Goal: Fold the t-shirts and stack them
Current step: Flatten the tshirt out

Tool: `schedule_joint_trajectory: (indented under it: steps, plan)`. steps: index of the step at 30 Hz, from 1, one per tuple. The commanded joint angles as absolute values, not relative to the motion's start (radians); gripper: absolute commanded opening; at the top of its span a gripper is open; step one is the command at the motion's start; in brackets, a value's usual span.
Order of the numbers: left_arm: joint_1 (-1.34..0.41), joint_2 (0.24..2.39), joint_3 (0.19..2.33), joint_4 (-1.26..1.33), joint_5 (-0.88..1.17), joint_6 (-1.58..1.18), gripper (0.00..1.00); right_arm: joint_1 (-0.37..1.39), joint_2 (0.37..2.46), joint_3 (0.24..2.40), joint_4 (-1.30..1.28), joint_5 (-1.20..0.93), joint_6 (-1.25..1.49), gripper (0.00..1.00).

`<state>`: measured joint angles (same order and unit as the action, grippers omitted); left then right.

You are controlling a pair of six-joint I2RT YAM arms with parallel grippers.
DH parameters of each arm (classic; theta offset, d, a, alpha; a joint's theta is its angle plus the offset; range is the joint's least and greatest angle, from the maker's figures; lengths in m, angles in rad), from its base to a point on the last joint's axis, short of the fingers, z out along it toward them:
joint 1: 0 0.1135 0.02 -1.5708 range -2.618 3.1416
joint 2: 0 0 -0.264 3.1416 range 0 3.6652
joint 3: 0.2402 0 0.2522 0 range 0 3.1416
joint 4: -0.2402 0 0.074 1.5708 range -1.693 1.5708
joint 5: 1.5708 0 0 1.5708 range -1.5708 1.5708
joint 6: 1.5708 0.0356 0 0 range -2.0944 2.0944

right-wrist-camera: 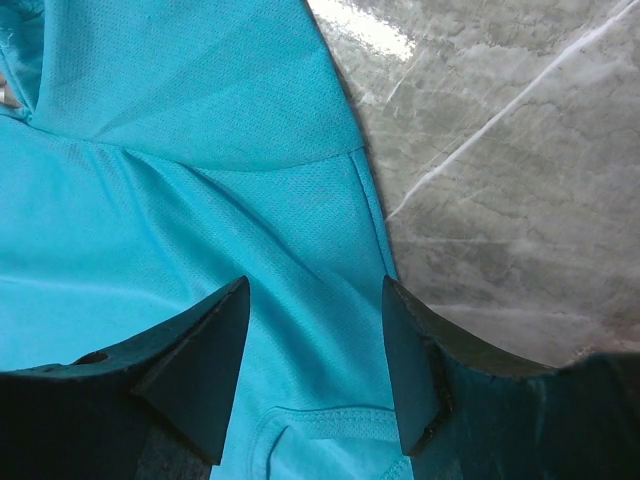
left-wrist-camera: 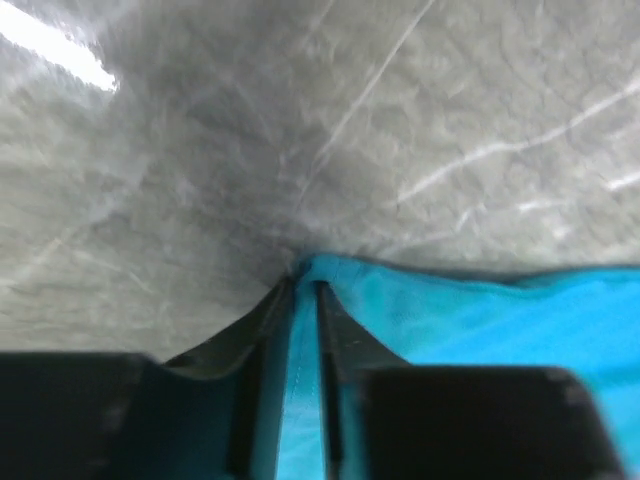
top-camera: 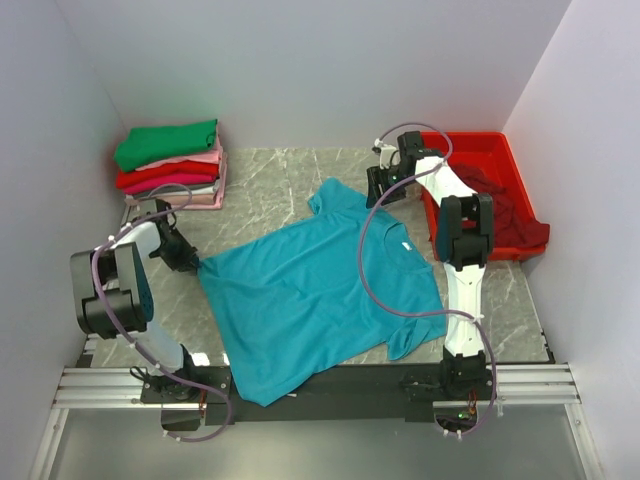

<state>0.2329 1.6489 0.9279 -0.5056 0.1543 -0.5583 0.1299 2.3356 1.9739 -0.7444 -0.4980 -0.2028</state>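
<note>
A teal-blue t-shirt (top-camera: pixel 310 290) lies spread flat on the marble table. My left gripper (top-camera: pixel 192 262) is shut on its left hem corner, and the wrist view shows the cloth (left-wrist-camera: pixel 300 340) pinched between the jaws of that gripper (left-wrist-camera: pixel 303 295). My right gripper (top-camera: pixel 380 190) is open over the shirt's far shoulder. In the right wrist view the gripper (right-wrist-camera: pixel 315 300) is open and empty above the teal cloth (right-wrist-camera: pixel 200 200) near the sleeve seam. Folded green, pink and red shirts (top-camera: pixel 170 165) are stacked at the back left. A dark maroon shirt (top-camera: pixel 510 215) lies in the red tray.
The rigid red plastic tray (top-camera: pixel 495 150) stands at the back right beside the right arm. White walls enclose the table on three sides. The arms' rail (top-camera: pixel 320 385) runs along the near edge, and the shirt's lower hem overlaps it.
</note>
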Motion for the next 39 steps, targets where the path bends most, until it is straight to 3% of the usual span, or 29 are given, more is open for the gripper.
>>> schedule_joint_trajectory:
  steps: [1,7,14,19,21,22,25,26,32,39]
  plan:
    - [0.199,1.687,0.982,-0.538,0.011,-0.520,0.20,0.123,2.260,1.999,-0.741,-0.489,-0.213,0.62]
    - [0.192,1.671,0.994,-0.541,-0.057,-0.500,0.01,0.140,2.302,2.080,-0.785,-0.453,-0.259,0.62]
    - [0.193,1.597,1.016,-0.535,-0.121,-0.476,0.00,0.161,2.364,2.175,-0.815,-0.417,-0.272,0.62]
    - [0.192,1.528,1.012,-0.509,-0.107,-0.457,0.01,0.163,2.339,2.129,-0.785,-0.419,-0.265,0.62]
    - [0.195,1.520,1.019,-0.514,-0.087,-0.453,0.11,0.166,2.339,2.128,-0.792,-0.423,-0.268,0.62]
    - [0.193,1.517,1.016,-0.514,-0.083,-0.456,0.29,0.166,2.341,2.126,-0.795,-0.425,-0.273,0.62]
    - [0.195,1.485,0.991,-0.503,-0.080,-0.462,0.51,0.172,2.333,2.109,-0.790,-0.429,-0.275,0.62]
    - [0.196,1.468,0.985,-0.503,-0.071,-0.462,0.54,0.175,2.329,2.103,-0.784,-0.430,-0.275,0.62]
    - [0.227,1.491,0.951,-0.497,0.014,-0.440,0.56,0.176,2.324,2.098,-0.778,-0.437,-0.268,0.62]
    - [0.239,1.603,0.957,-0.492,0.136,-0.419,0.47,0.176,2.301,2.059,-0.761,-0.443,-0.264,0.62]
